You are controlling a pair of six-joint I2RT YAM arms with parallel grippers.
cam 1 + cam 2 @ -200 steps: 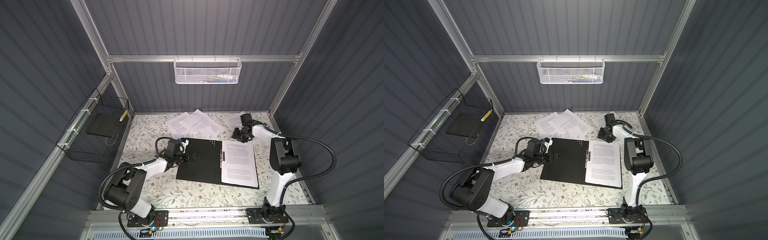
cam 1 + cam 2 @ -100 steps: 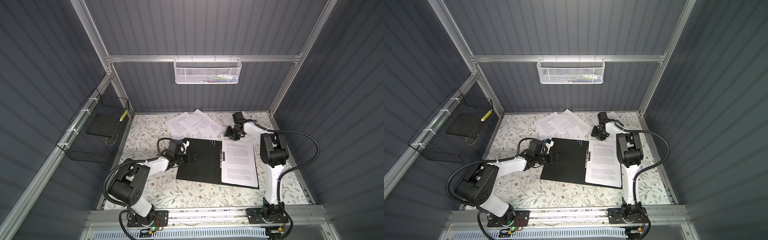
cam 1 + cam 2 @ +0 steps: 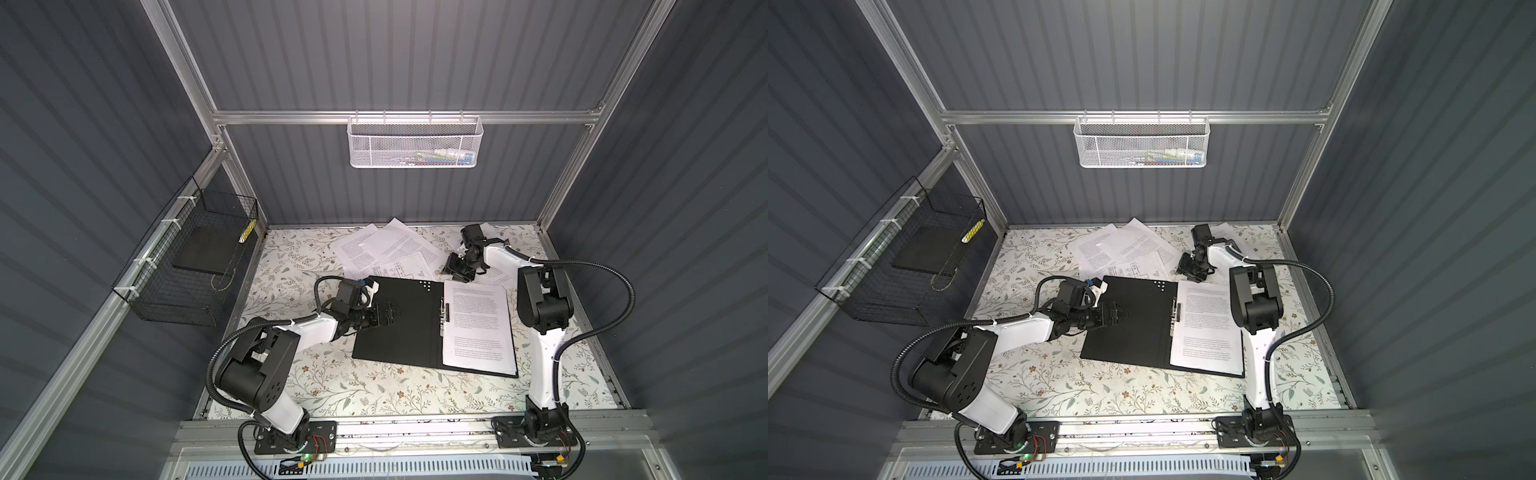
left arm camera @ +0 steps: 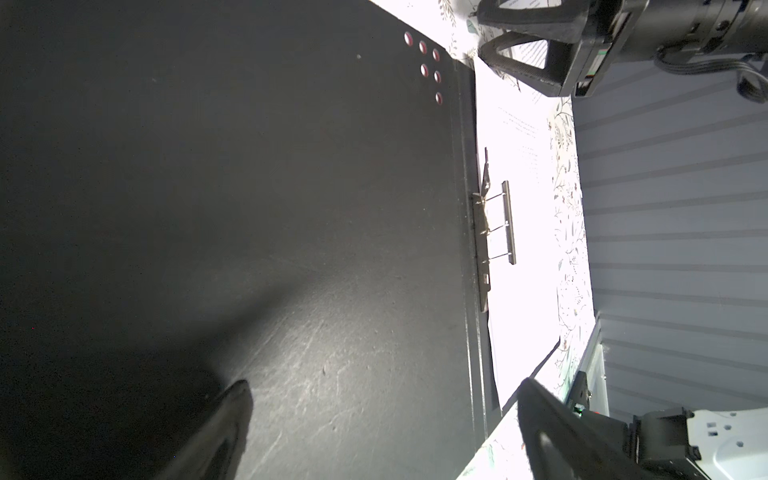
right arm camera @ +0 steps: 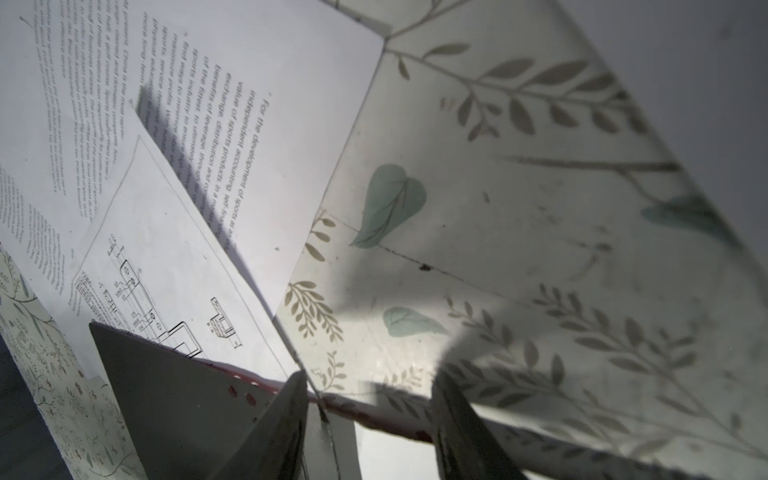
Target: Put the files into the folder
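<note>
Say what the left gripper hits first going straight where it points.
Probably the metal spine clip: the left gripper points across the open folder toward it. If tilted down, the black cover comes first; depth is unclear.

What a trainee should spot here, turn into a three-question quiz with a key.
1. True or false: the folder lies open on the table.
2. The left gripper, jaws open, is over: A the folder's black inside cover; B the wire basket; C the loose sheets.
3. Fill in: the loose sheet at the folder's far edge shows line ____.
Key: 1 true; 2 A; 3 drawings.
</note>
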